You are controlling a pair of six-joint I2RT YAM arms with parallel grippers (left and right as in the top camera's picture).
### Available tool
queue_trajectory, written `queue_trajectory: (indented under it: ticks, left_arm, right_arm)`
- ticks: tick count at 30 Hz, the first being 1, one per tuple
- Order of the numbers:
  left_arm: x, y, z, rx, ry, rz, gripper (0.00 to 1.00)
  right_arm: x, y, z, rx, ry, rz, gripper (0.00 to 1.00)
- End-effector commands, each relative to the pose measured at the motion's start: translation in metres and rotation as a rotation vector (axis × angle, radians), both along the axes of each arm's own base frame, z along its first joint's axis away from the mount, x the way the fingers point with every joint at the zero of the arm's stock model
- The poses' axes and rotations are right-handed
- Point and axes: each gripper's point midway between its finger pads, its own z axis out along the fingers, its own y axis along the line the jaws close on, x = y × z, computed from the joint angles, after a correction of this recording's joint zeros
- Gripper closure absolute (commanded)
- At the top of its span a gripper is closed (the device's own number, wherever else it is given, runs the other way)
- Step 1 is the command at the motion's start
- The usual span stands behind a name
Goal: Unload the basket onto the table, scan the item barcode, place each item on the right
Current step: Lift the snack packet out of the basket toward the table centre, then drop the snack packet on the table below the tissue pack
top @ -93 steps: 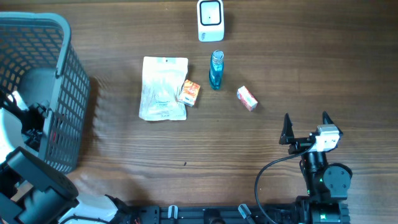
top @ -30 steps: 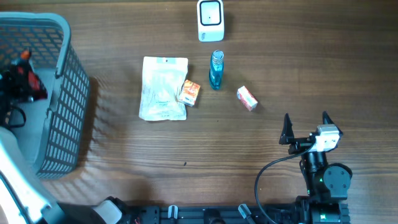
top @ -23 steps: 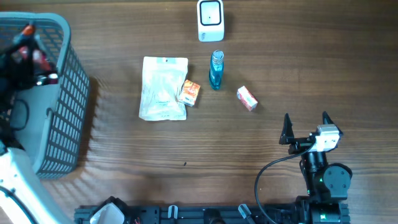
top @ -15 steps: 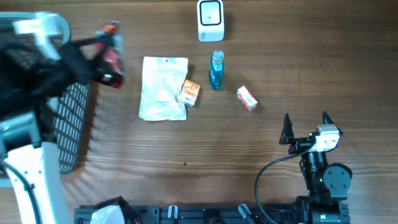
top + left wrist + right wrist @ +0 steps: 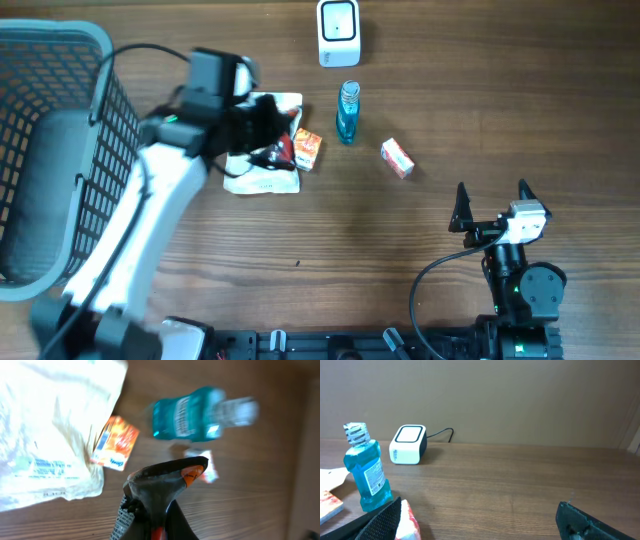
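My left gripper hangs over the right edge of the white bag, shut on a small dark item with orange-red marks and a white printed label. The item hides most of the fingers in the left wrist view. The white scanner box stands at the far middle of the table, well beyond the held item; it also shows as the scanner. My right gripper rests near the front right, open, with nothing between its fingers.
A blue mouthwash bottle stands below the scanner. An orange carton lies against the bag, and a red-and-white carton lies to the right. A grey mesh basket fills the left edge.
The left arm has swung out of the basket and rightward across the table with the item, from above the basket to over the white bag. The right arm has not moved.
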Motion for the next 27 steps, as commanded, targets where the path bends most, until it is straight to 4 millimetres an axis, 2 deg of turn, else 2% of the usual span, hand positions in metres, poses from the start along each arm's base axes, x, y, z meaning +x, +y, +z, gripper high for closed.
queue_trajectory:
  ticks: [1, 4, 5, 6, 8, 9, 10, 13, 16, 21, 24, 25, 27]
  left_arm:
    - [0.008, -0.007, -0.048, 0.087, 0.112, 0.059, 0.96]
    - [0.009, -0.019, -0.079, 0.093, 0.187, 0.057, 0.93]
    - [0.011, -0.022, -0.085, 0.092, 0.194, 0.05, 0.88]
    - [0.012, -0.026, -0.089, 0.085, 0.2, 0.051, 0.73]
    - [0.015, -0.035, -0.091, 0.068, 0.191, 0.043, 0.6]
    - [0.018, -0.039, -0.089, 0.06, 0.17, 0.037, 0.5]
    - [0.023, -0.043, -0.086, 0.049, 0.145, 0.031, 0.28]
    - [0.032, -0.051, -0.078, 0.009, 0.098, 0.021, 0.25]
    - [0.041, -0.048, -0.058, -0.046, 0.053, 0.025, 0.24]
    - [0.05, -0.014, 0.005, -0.088, -0.085, 0.091, 0.17]
    - [0.041, 0.008, 0.049, -0.1, -0.188, 0.112, 0.11]
    - [0.035, 0.015, 0.061, -0.086, -0.222, 0.102, 0.0]
    - [0.027, 0.031, 0.072, -0.044, -0.253, 0.125, 0.0]
  right_arm:
    - [0.0, 0.0, 0.0, 0.005, -0.002, -0.005, 0.0]
    - [0.0, 0.0, 0.0, 0.005, -0.003, -0.005, 0.0]
    - [0.0, 0.0, 0.0, 0.005, -0.003, -0.005, 0.0]
    - [0.0, 0.0, 0.0, 0.005, -0.003, -0.005, 0.0]
    - [0.0, 0.0, 0.0, 0.004, -0.002, -0.005, 0.0]
    - [0.0, 0.0, 0.0, 0.005, -0.003, -0.005, 0.0]
    - [0.0, 0.0, 0.0, 0.005, -0.003, -0.005, 0.0]
    - [0.0, 0.0, 0.0, 0.005, -0.003, -0.005, 0.0]
    - [0.0, 0.0, 0.0, 0.005, -0.003, -0.005, 0.0]
    - [0.0, 0.0, 0.0, 0.005, -0.003, -0.005, 0.0]
    - [0.0, 0.0, 0.0, 0.005, -0.003, -0.005, 0.0]
    - [0.0, 0.0, 0.0, 0.005, -0.003, -0.005, 0.0]
    - [0.0, 0.0, 0.0, 0.005, -0.002, -0.005, 0.0]
